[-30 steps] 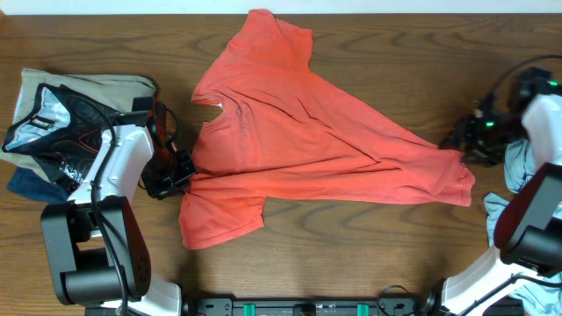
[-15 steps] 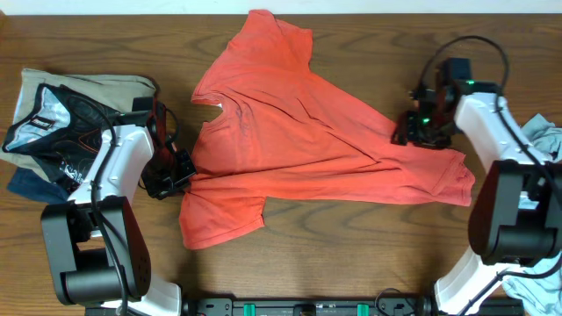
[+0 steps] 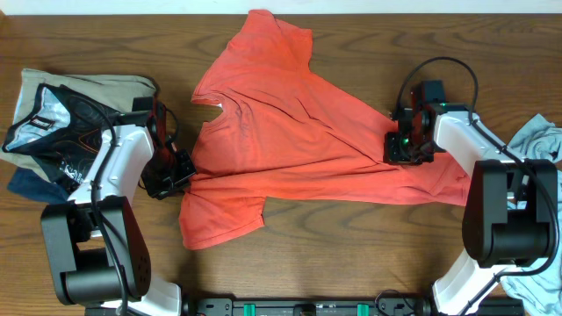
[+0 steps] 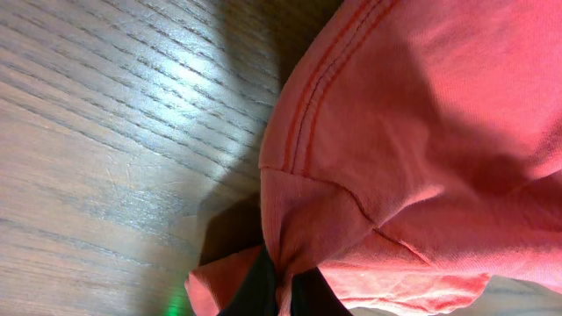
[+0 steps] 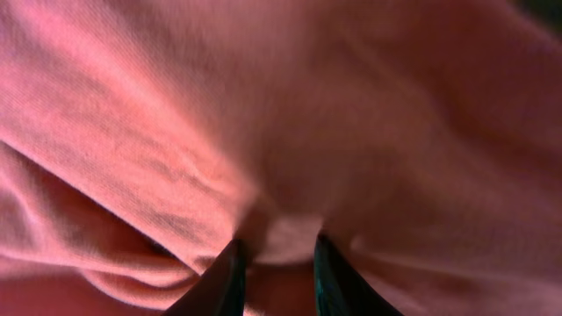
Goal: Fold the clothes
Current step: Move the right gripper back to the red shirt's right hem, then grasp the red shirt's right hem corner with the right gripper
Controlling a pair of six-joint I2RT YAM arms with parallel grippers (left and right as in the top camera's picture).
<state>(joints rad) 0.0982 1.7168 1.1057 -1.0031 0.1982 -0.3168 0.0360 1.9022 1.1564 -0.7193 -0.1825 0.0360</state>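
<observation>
Coral shirt (image 3: 290, 140): left hand (image 4: 283, 285) clamps sleeve seam (image 4: 307, 132); right hand (image 5: 277, 259) straddles a fold (image 5: 285, 230), grip unclear. Should pinch fully & lift evenly w/ both.

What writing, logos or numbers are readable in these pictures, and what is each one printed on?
Coral T-shirt: no lettering shows on the side facing up.
Dark garment in the pile at the left edge: a white print, too small to read.
No other text can be made out in any view.
</observation>
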